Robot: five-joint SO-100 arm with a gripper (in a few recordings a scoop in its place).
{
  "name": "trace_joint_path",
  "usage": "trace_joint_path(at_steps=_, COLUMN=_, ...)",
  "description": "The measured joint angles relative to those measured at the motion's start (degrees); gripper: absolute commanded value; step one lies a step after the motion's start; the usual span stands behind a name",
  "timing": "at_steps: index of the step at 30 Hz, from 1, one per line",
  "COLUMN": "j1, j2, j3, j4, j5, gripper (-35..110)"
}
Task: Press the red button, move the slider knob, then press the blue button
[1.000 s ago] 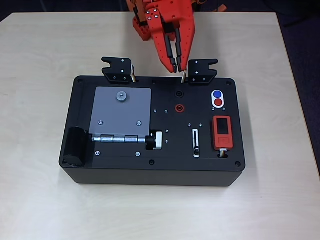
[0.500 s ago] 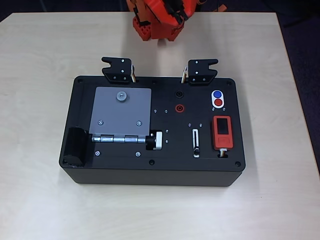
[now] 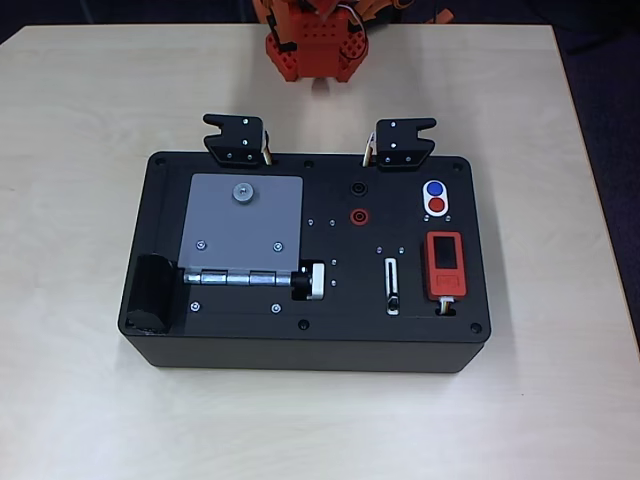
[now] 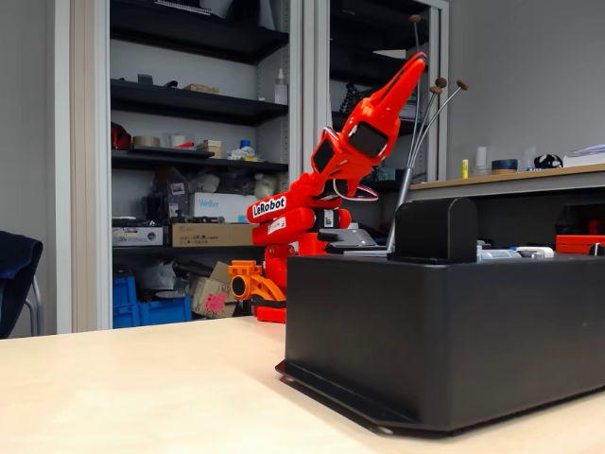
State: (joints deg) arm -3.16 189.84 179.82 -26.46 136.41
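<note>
- Red button (image 3: 437,206) sits on the box (image 3: 300,340) top, well below and ahead of the raised gripper (image 4: 414,62)
- Jaws look closed
- Descend fingertip-first, straight down, missing the blue button (image 3: 434,188) beside it

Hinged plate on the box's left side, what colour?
Grey, with a silver hinge bar along its lower edge; the hinged plate shows best in the overhead view.

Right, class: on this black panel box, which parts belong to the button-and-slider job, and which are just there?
Job:
small round red button
small round blue button
tiny black slider knob
orange end effector

Just there:
grey hinged metal door
red rectangular module
red ring socket
ribbed white-and-black cylinder knob
</note>
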Motion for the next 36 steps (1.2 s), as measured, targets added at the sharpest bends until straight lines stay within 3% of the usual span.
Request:
trace_joint_path(at_steps=5, j1=-2.02, j2=0.0, j3=0.0, j4=-3.6, j5=9.05, gripper=1)
trace_joint_path(at_steps=10, j1=-3.16, j2=0.44, j3=0.0, j4=-14.24, j5=25.49, gripper=1)
trace_joint_path(at_steps=14, j1=-1.93, j2=0.44, j3=0.0, j4=-21.71, j5=31.38, gripper=1)
trace_joint_path(at_steps=36, j1=0.09, j2=0.7, j3=0.0, j4=-67.94, j5=34.54, gripper=0)
